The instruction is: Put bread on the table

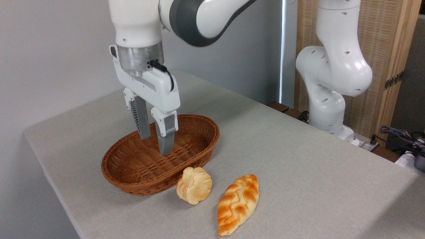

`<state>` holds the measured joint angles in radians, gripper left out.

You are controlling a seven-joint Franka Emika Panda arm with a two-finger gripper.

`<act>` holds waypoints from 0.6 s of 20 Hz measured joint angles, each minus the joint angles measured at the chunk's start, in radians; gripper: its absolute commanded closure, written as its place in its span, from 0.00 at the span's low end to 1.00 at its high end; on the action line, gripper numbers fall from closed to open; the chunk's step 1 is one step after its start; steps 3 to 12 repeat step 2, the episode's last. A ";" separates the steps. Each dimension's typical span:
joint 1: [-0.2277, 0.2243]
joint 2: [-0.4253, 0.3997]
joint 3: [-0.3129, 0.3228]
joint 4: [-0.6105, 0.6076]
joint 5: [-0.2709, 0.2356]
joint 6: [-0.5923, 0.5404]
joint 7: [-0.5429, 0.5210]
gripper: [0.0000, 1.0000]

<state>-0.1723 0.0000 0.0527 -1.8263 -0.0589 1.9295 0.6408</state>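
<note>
My claw [153,145] empty, jaws fully open, hanging over basket [132,179]. Basket holds nothing. Roll [194,185] on desk [298,172] touching basket's front rim. Bread [238,203] flat on desk, just beside roll. Judgement: nothing placed yet; roll and bread both still outside basket.

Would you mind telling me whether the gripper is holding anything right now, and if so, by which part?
Nothing is held. The gripper hangs open and empty above the basket; the bread lies on the table.
</note>
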 measured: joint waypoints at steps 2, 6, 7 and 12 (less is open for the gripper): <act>0.002 -0.005 0.025 0.022 -0.020 -0.023 0.000 0.00; 0.002 -0.005 0.025 0.022 -0.020 -0.023 0.000 0.00; 0.002 -0.005 0.025 0.022 -0.020 -0.023 0.000 0.00; 0.002 -0.005 0.025 0.022 -0.020 -0.023 0.000 0.00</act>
